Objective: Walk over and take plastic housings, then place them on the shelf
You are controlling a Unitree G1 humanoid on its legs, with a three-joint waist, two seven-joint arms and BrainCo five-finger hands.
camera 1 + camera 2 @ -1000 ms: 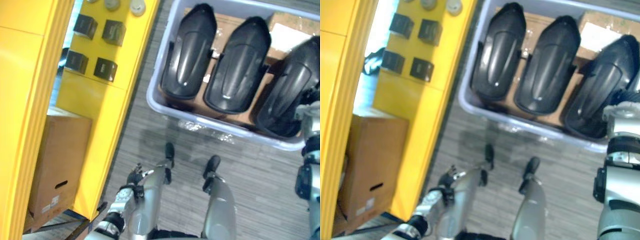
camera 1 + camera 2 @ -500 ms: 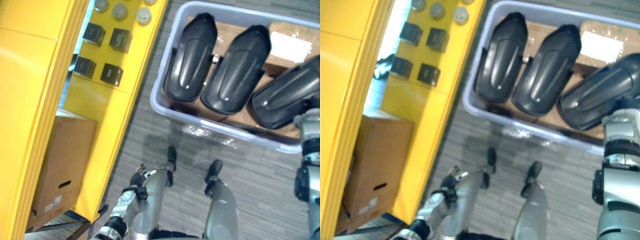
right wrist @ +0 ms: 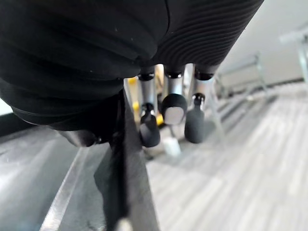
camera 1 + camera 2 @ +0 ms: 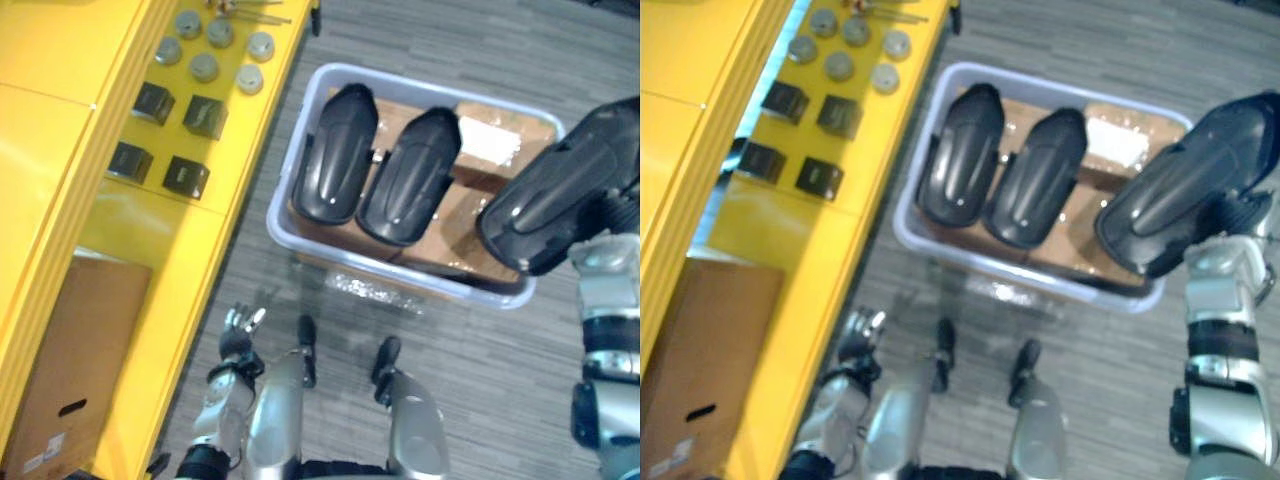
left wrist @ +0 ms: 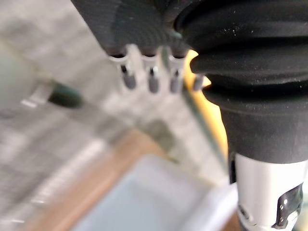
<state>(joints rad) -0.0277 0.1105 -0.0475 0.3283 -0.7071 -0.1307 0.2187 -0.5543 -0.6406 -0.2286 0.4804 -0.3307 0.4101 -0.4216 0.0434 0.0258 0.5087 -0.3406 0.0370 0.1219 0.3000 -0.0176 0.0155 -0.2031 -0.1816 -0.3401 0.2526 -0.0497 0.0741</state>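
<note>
Several shelf items: black boxes and grey discs crowd yellow shelf's lower board; roomy landing spot on upper board.
Left hand: fingers relaxed, empty, low beside shelf.
Bin: two housings inside.
Right hand: curled on third housing, held by one long side above bin's right rim; may swing or slip.

- Yellow shelf: running down the left side, carrying four small black boxes in a square and a cluster of round grey caps beyond them.
- Pale bin: standing on the grey floor just beside the shelf. Two black housings are lying side by side in it on cardboard.
- Third housing: hanging tilted over the bin's right end, with the right hand holding it.
- Left hand: hanging low by the shelf front.
- Brown carton: sitting below the shelf's board.
</note>
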